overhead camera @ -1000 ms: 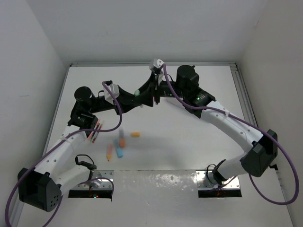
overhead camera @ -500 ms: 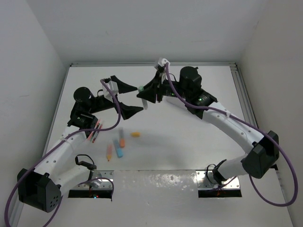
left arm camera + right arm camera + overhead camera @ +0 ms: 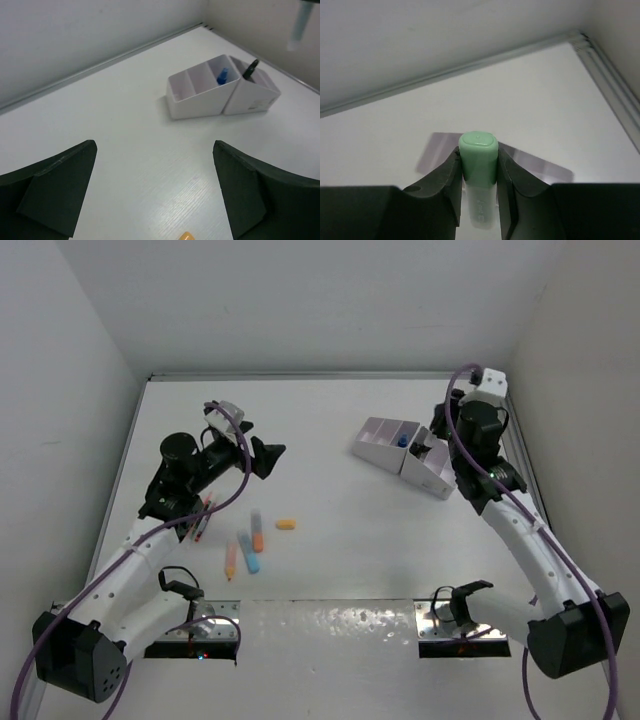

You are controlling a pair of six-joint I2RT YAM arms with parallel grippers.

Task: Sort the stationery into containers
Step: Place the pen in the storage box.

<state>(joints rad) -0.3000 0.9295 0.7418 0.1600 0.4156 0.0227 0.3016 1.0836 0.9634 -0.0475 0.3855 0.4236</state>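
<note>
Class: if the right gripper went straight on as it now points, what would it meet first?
Probably the organizer, seen just past the green marker that the right gripper holds; depth is unclear.

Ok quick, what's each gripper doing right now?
Left gripper: open, holding nothing.
Right gripper: closed on a green marker.

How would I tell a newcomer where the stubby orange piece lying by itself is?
Start at the white organizer on the far right, then cross left to the loose group of markers just nearer than the left gripper. The stubby orange piece lies right of that group, alone, touching nothing, much shorter than any marker.
</note>
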